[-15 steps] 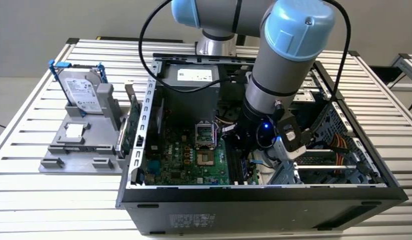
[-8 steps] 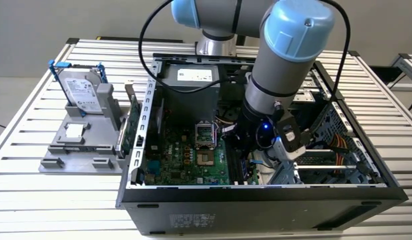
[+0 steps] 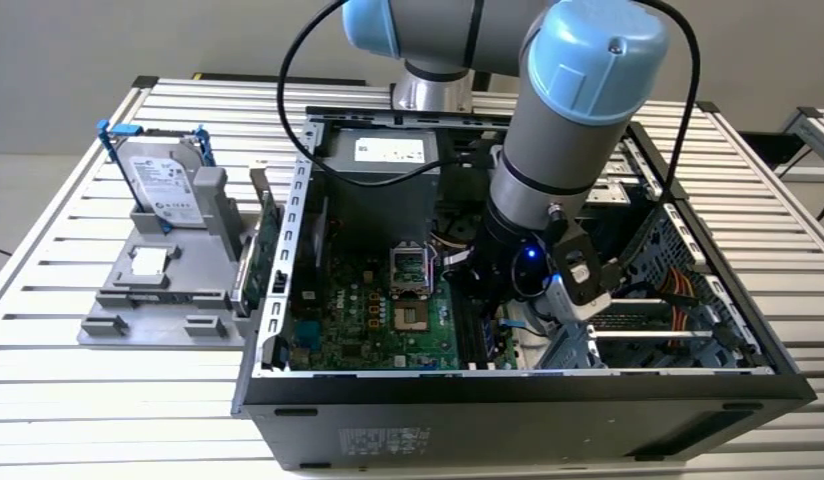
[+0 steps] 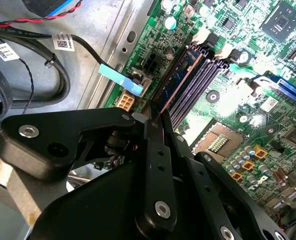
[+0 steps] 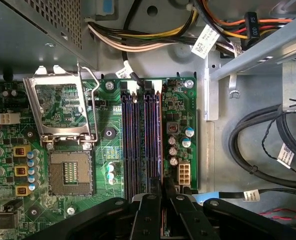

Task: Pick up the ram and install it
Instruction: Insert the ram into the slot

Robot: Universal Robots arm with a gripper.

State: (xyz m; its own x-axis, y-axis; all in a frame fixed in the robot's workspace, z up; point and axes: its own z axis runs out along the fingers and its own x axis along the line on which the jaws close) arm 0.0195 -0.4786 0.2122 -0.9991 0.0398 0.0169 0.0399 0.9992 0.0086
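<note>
Ram [image 4: 180, 75] stands on edge in the outermost of the memory slots [image 5: 138, 145], the one nearest the motherboard's [image 5: 63, 125] edge by the small white connector [image 5: 183, 174], and it looks lined up with the slot but I cannot tell whether it is fully seated. In both wrist views the gripper [image 4: 155, 122] has its fingers closed together on the near end of the ram. In the exterior view the arm [image 3: 572, 150] reaches down into the open computer case [image 3: 519, 385].

Risks, as I judge them: if the stick sits slightly tilted or its notch is off, pressing down could bend it or damage the slot. Holding only one end may seat that end while the far end stays up. Loose cables [image 5: 257, 145] lie just beside the board's edge.
</note>
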